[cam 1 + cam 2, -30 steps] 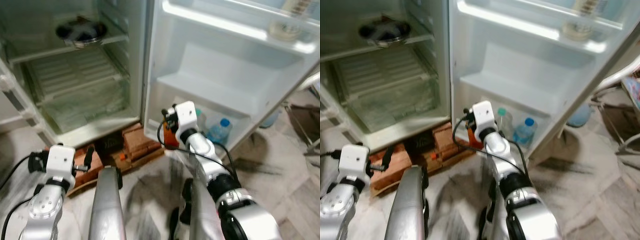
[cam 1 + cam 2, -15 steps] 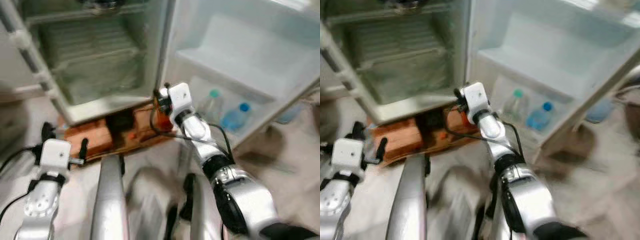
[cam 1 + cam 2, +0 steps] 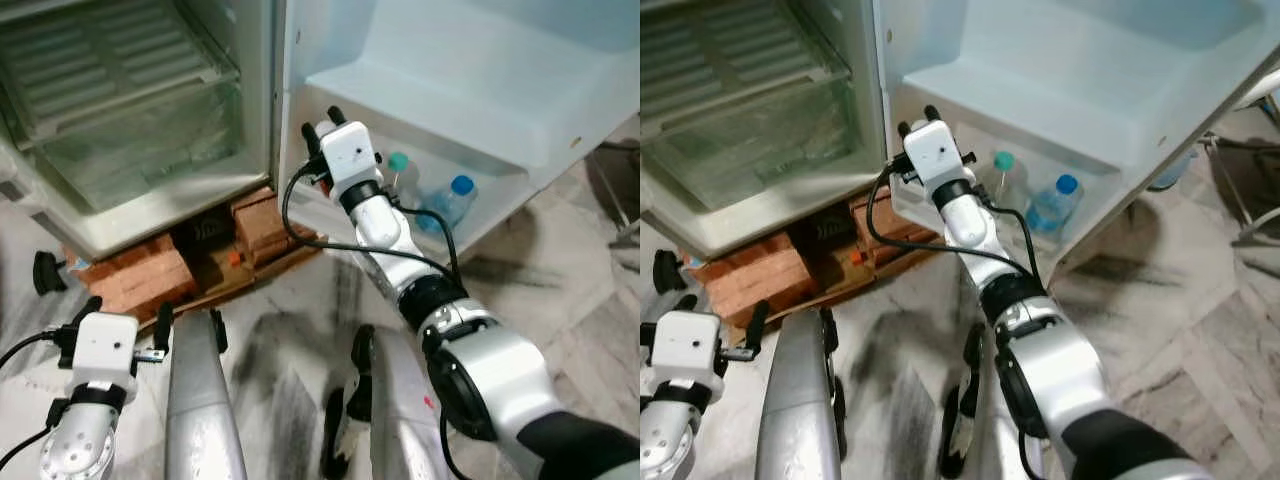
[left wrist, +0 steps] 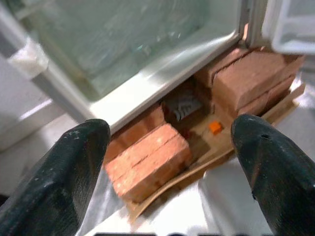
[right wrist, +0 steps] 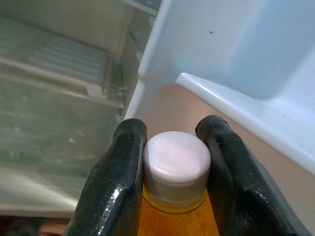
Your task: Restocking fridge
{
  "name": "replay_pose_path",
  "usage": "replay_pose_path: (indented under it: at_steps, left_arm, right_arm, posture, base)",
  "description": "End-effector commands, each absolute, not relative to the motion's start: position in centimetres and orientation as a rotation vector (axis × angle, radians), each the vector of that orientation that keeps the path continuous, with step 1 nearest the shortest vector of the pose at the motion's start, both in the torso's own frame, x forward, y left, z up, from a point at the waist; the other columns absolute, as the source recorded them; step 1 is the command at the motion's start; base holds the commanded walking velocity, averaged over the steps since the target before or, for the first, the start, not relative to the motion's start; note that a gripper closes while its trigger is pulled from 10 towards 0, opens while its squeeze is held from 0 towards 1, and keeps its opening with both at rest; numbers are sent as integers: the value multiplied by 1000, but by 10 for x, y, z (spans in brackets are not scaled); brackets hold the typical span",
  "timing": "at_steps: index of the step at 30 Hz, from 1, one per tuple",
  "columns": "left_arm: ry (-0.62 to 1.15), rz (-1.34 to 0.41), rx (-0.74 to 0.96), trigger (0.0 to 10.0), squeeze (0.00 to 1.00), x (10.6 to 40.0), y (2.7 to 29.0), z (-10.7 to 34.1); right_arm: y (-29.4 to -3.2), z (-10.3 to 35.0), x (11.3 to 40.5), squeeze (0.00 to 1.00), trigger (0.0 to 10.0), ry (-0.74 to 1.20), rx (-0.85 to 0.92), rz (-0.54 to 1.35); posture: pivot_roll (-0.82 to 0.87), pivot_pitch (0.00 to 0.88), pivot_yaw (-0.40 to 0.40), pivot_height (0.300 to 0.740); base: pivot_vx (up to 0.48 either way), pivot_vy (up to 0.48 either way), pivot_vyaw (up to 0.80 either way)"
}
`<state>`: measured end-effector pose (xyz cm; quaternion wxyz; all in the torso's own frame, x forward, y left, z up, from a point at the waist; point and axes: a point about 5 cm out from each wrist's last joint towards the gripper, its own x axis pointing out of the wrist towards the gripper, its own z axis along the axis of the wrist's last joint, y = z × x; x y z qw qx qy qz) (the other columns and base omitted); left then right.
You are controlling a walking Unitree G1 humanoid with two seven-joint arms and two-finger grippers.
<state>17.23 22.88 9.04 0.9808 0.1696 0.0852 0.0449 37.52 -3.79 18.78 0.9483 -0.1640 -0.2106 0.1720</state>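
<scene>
Fridge open, raised on bricks; shelves bare but for a dark item in a dish.
Door swung wide; bottom bin holds two bottles.
Floor pale tile, streaked.
Right gripper at bin's hinge end, fingers clamped on neck of orange bottle, white cap.
Judged full, fairly heavy, smooth; neck grip under cap sound.
Left gripper spread, idle, low.

Two silver arms with black joint rings — each ends in a white boxy wrist housing. Black cables loop from the right gripper and the left gripper. The long fingers are glossy black — rounded at the tips.
</scene>
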Motion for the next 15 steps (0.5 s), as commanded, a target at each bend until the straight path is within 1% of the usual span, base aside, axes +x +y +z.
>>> replay_pose_path:
  at_steps: [1, 2, 3, 4, 6, 9, 11, 13, 15]
  left_arm:
    - [184, 102, 344, 10000, 0, 165, 230, 93]
    - [180, 111, 344, 10000, 0, 161, 230, 96]
    - [180, 111, 344, 10000, 0, 161, 230, 96]
    - [173, 120, 351, 10000, 0, 159, 232, 99]
    - [167, 127, 361, 10000, 0, 157, 233, 102]
    - [163, 142, 367, 10000, 0, 152, 234, 105]
    - [165, 144, 368, 10000, 0, 151, 235, 105]
    - [167, 147, 366, 10000, 0, 150, 234, 104]
    - [170, 146, 363, 10000, 0, 150, 232, 104]
  right_arm:
    - [-38, 190, 374, 0, 10000, -474, -394, 349]
    - [-37, 189, 373, 0, 10000, -497, -431, 356]
    - [-37, 189, 373, 0, 10000, -497, -431, 356]
    - [-34, 188, 370, 0, 10000, -522, -477, 371]
    - [-31, 186, 368, 0, 10000, -544, -502, 395]
    - [-21, 188, 361, 0, 10000, -641, -611, 464]
    - [-18, 192, 360, 0, 10000, -676, -620, 481]
    - [-14, 197, 358, 0, 10000, -737, -665, 486]
    - [-14, 197, 358, 0, 10000, -749, -693, 484]
  posture:
    - [343, 354, -154, 547]
    - [351, 366, -161, 547]
    - [351, 366, -161, 547]
    - [353, 377, -165, 547]
    - [354, 386, -173, 547]
    - [349, 405, -189, 547]
    - [346, 408, -196, 547]
    - [343, 408, -201, 547]
    - [342, 411, -205, 547]
  base:
    - [0, 0, 0]
    - [0, 0, 0]
    - [0, 0, 0]
    - [0, 0, 0]
    - [0, 0, 0]
    - [0, 0, 0]
    - [0, 0, 0]
    - [0, 0, 0]
    - [0, 0, 0]
